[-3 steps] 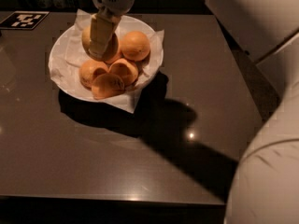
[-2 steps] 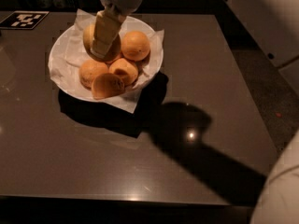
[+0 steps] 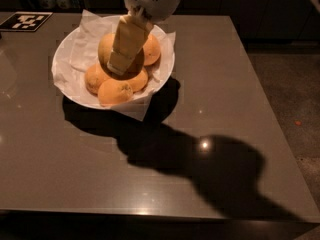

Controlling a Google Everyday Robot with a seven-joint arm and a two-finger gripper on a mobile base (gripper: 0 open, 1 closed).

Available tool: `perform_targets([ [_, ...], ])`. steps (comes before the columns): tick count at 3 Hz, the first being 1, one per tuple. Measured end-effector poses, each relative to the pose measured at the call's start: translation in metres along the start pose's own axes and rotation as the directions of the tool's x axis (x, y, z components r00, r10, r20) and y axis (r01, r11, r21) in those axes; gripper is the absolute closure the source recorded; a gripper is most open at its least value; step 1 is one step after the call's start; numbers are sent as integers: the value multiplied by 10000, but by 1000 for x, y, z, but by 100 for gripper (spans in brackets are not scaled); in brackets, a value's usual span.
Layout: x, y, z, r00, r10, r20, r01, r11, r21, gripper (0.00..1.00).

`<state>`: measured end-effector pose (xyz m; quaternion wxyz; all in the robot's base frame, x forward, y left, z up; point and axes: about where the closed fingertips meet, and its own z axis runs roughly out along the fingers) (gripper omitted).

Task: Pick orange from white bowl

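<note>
Dark, glossy grey bench (image 3: pixel 225 109): hard, reflective, with glare spots.

Wide, shallow white bowl (image 3: pixel 168 64), far left, lined with crumpled white paper (image 3: pixel 82 44).

White-housed gripper (image 3: pixel 120 64) reaches down over the bowl, its pale tan end lying across the large, round, pale yellow-orange orange (image 3: pixel 105 46) at bowl centre, held above the heap. Jaws clenched.

Judgement: keep hold across the widest girth and lift straight up. The smooth round skin could roll, and the paper could drag.

Deeper-orange round fruit (image 3: pixel 151 49) lies below it, on the right. Smaller oblong orange fruits (image 3: pixel 115 91) sit on the near side.
</note>
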<state>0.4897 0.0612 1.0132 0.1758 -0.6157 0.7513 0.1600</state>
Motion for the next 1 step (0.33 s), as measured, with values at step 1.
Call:
perform_targets([
  [1, -2, 0, 1, 10000, -11, 46, 11, 10000, 26, 100],
])
